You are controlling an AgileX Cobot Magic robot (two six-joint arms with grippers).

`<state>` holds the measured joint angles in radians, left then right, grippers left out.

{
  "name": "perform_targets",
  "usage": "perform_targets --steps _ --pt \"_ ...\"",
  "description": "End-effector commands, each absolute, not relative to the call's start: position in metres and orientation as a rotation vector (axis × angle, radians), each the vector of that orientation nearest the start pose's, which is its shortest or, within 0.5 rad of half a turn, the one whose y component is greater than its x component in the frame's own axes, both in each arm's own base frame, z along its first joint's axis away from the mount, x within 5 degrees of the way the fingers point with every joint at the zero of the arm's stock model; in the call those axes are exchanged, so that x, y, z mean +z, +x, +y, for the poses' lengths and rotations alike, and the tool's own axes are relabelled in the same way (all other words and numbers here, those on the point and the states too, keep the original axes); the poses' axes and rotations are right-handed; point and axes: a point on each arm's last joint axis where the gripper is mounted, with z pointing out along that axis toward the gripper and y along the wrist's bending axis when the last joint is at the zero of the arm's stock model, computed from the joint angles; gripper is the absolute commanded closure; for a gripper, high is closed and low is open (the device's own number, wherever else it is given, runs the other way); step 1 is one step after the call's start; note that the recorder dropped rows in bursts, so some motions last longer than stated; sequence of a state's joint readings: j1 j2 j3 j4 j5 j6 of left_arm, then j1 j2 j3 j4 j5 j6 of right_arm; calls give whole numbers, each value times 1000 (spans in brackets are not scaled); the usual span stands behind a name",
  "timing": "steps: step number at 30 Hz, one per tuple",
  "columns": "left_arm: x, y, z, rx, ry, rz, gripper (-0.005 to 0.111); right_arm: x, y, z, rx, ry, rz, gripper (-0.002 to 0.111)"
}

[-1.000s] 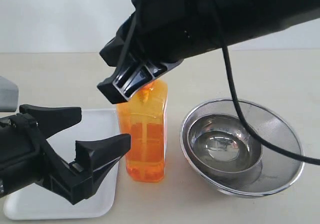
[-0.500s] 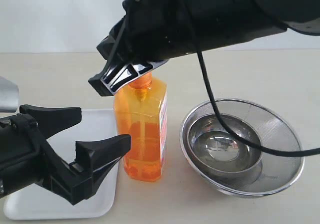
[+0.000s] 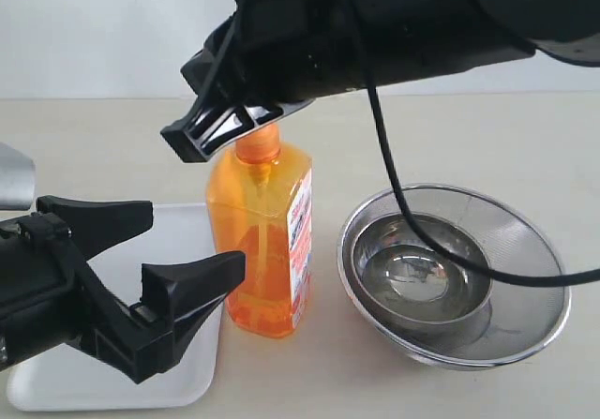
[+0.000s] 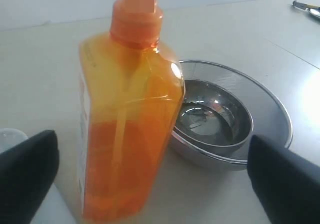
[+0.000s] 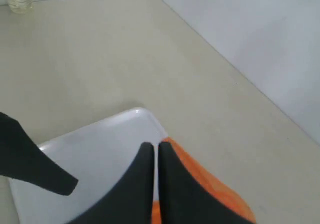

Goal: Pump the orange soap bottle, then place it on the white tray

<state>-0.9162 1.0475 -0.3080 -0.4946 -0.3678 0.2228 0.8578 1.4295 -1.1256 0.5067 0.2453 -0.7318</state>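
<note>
Right gripper (image 3: 187,141), pinched together, sits atop the orange soap bottle (image 3: 262,241); left gripper (image 3: 192,241) gapes apart. Off-centre pressure could topple it.

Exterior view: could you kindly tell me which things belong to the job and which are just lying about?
Belonging to the job:
orange soap bottle
white tray

Just lying about:
steel mesh bowl, beside the bottle

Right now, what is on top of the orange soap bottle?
The shut right end effector is over the orange soap bottle. Only its orange collar shows; the pump head is covered.
</note>
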Motion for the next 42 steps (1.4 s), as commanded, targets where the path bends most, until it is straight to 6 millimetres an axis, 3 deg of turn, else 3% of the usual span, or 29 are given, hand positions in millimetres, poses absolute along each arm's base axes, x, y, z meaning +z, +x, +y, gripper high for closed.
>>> perform_targets --steps 1,14,18,26,37,42 --pt "223 127 -140 -632 519 1868 12 340 202 255 549 -1146 1734 108" --pt "227 128 -140 -624 512 1818 12 373 152 229 718 -1265 1741 108" --pt "227 128 -140 -624 515 1822 12 363 136 228 734 -1294 1730 108" --pt "227 129 -140 -622 512 1821 12 333 125 197 689 -1127 1749 108" --pt "224 129 -141 -622 518 1847 12 333 96 151 718 -1018 1659 108" --pt "214 134 -147 -594 536 1868 12 338 92 145 724 -993 1627 108"
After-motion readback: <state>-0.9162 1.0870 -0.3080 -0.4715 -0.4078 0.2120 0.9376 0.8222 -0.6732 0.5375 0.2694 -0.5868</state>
